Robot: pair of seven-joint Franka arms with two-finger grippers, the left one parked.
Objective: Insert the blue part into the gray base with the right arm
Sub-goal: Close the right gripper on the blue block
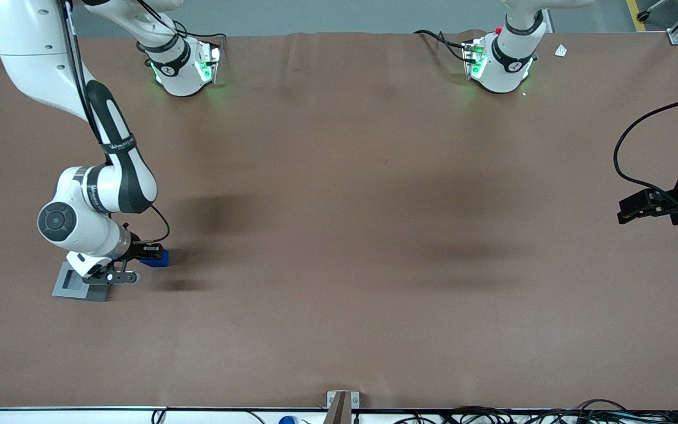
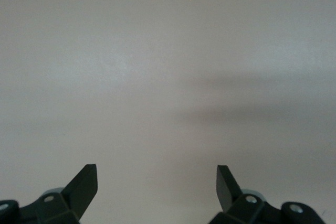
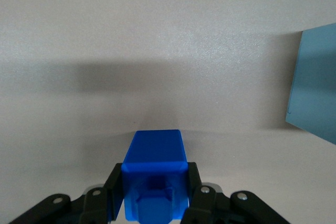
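Brown cloth covers the whole table [image 1: 339,247], and it lies flat with some soft shadows on it. At the working arm's end of this table the right arm [image 1: 109,159] comes down from its white base, bends at a black and white elbow with a lettered band, and ends in a thick white wrist low over the cloth. From this wrist the black gripper [image 1: 152,254] points down at the cloth. Its two fingers [image 3: 116,184] are pressed against the two sides of the blue part [image 1: 160,258], so the gripper is clamped on it; in the right wrist view the block [image 3: 155,182] sits between the fingers and sticks out forward past them, with a small raised shape on the face that looks at the camera. The gray base [image 1: 80,283] lies flat on the cloth just beside the gripper, a little nearer to the front camera, and the white wrist and a black bracket of the hand cover part of its top, so only one part of the square recess is visible. The blue part is not in the recess; it is held beside the base, apart from it, and in the right wrist view one corner of the base [image 3: 315,85] shows to the side of the block with bare cloth between them. A thin black cable [image 1: 162,227] loops from the wrist to the gripper.
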